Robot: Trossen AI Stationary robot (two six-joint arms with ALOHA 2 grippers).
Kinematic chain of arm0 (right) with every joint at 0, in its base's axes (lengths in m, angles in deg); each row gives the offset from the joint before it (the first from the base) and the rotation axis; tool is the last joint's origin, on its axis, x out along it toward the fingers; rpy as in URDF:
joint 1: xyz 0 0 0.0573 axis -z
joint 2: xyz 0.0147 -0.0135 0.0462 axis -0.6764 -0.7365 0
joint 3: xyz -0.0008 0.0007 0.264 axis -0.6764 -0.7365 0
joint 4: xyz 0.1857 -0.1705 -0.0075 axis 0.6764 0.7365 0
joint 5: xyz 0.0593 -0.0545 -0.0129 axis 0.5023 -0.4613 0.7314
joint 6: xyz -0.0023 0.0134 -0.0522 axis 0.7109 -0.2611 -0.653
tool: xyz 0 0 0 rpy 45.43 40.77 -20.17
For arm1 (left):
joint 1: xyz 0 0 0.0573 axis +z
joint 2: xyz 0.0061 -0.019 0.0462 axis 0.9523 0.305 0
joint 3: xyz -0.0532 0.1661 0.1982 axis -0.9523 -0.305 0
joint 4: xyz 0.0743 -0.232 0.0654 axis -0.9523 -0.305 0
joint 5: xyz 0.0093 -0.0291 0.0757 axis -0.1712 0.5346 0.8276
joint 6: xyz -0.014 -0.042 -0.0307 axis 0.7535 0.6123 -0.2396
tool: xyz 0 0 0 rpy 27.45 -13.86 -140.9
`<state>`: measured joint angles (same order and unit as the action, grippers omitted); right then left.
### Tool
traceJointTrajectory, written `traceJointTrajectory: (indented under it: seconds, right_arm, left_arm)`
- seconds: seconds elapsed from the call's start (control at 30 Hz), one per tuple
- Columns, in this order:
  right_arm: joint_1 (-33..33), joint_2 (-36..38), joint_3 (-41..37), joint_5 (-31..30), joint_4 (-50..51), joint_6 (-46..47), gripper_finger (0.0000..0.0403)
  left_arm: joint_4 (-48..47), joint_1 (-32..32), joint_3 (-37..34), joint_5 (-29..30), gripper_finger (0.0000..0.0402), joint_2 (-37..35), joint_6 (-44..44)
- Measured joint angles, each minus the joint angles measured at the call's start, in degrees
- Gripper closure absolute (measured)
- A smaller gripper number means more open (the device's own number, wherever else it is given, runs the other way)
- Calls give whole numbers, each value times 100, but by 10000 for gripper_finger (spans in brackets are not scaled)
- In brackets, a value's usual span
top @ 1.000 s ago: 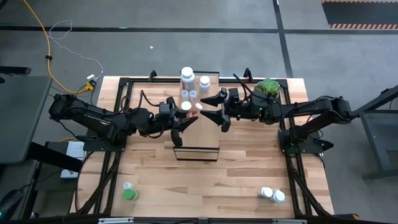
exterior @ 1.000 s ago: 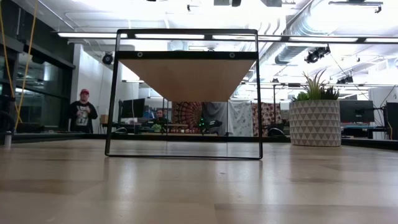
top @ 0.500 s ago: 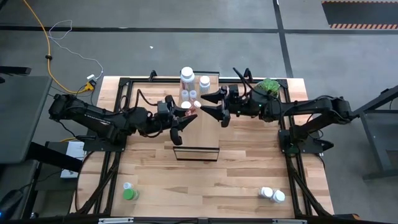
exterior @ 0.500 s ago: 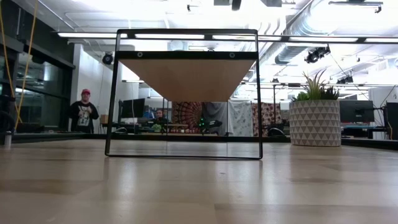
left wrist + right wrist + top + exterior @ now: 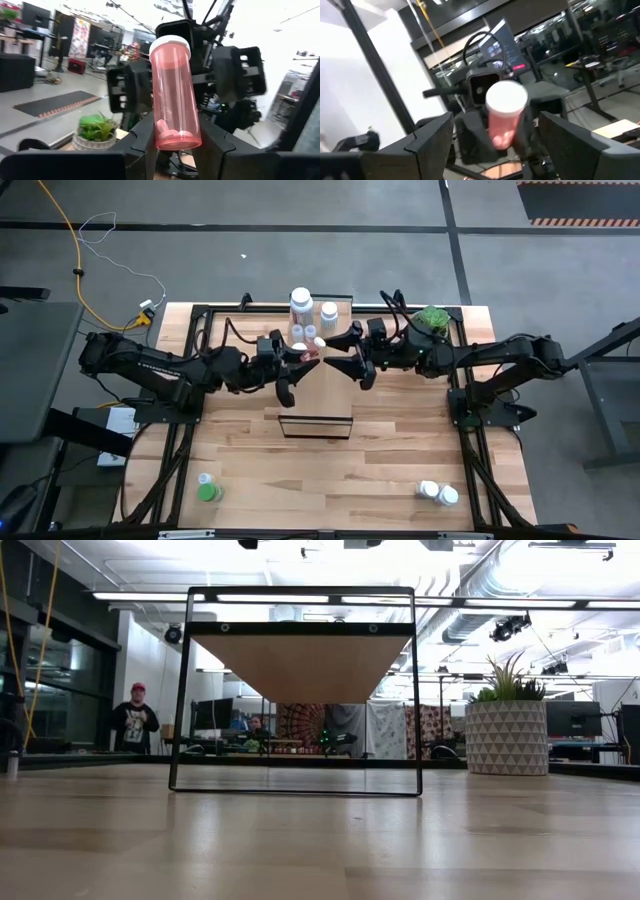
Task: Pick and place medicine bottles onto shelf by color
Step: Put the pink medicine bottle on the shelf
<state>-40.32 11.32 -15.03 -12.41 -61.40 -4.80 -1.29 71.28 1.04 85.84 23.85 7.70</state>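
Observation:
A clear red medicine bottle [image 5: 175, 95] with a white cap is held above the shelf [image 5: 318, 395], in my left gripper [image 5: 300, 362], which is shut on it. My right gripper [image 5: 338, 352] faces it from the right, open. Its fingers stand wide on either side of the bottle [image 5: 504, 116] without touching it. Several white-capped bottles [image 5: 301, 301] stand on the shelf's far end. A green bottle [image 5: 207, 491] stands near the table's front left, and two white ones [image 5: 438, 493] at the front right. Only the lowest bits of both grippers show in the low view, at its top edge. My left gripper pinches the red bottle's bottom end [image 5: 179, 141] between its two fingers [image 5: 144, 145]. The fingers reach in about level from the table's left side. The bottle stands nearly upright, cap up and leaning a little, lifted clear of the shelf.
A potted green plant [image 5: 431, 320] stands at the table's far right, just behind my right arm. The shelf's black frame [image 5: 180, 690] rises from the tabletop. Bare wood lies between the shelf and the front edge. A person stands far off in the room.
My right gripper has turned a little at the wrist while keeping its place and staying open. My left gripper has kept its hold on the red bottle.

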Motion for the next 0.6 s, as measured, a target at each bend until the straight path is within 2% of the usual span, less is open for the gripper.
traceJointTrajectory:
  seconds: [0.43, 0.6]
  right_arm:
    - [35, -297, 7, 20, -500, 36, 120]
    - [37, -286, 7, 26, -756, 141, 145]
  left_arm:
    - [629, 22, 0, -95, 312, 418, 155]
    - [642, 22, 2, -97, 312, 413, 158]
